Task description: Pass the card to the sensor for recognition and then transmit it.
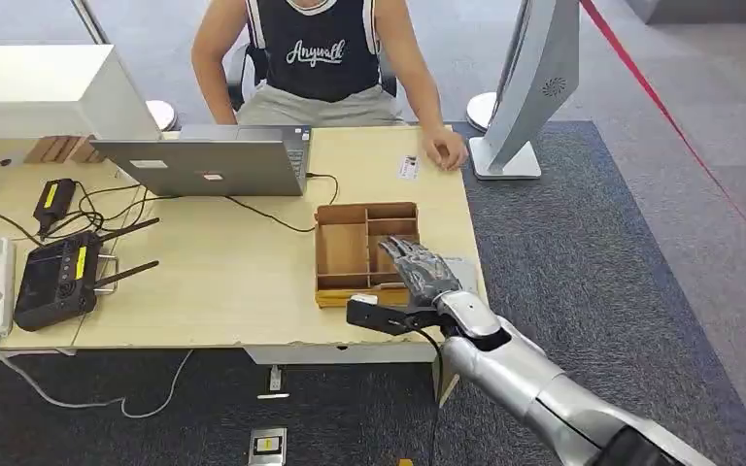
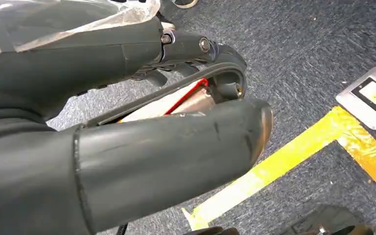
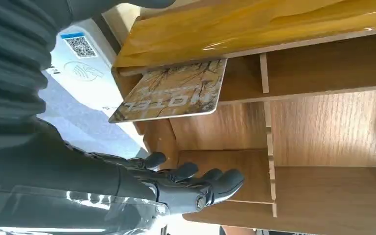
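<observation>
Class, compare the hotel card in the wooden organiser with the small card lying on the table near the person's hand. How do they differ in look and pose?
The hotel card is brownish and patterned, with lettering; the small card is white with small dark and red marks.
The hotel card sits in the wooden organiser, propped against a compartment wall, close to the right hand; the small card lies flat on the bare table, beside the person's hand.
Both are thin rectangular cards that nothing is holding.

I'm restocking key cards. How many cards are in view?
2: a hotel card leaning in the wooden organizer near the right hand; another card beside the person's hand. More may be hidden.
</observation>
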Motion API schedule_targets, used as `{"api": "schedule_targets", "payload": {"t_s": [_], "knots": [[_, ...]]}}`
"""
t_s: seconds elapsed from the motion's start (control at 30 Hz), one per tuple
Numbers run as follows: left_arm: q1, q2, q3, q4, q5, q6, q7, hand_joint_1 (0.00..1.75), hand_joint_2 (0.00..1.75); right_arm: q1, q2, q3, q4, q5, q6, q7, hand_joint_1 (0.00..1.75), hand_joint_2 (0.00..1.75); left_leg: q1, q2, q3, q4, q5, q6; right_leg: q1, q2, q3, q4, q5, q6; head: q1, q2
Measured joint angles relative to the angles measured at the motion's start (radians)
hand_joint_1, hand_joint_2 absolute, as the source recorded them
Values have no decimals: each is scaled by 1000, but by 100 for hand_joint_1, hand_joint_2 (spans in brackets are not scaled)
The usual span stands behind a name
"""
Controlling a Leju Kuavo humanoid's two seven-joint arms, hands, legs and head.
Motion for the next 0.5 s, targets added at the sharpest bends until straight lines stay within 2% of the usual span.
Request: {"api": "schedule_targets", "payload": {"t_s": [0.5], "knots": [[8, -3, 15, 0, 10, 3, -3, 0, 0, -13, 19, 1, 39, -24, -18, -21, 175, 175, 0, 0, 0, 0, 0, 0, 0, 0, 0, 0, 0, 0, 0, 0]]}}
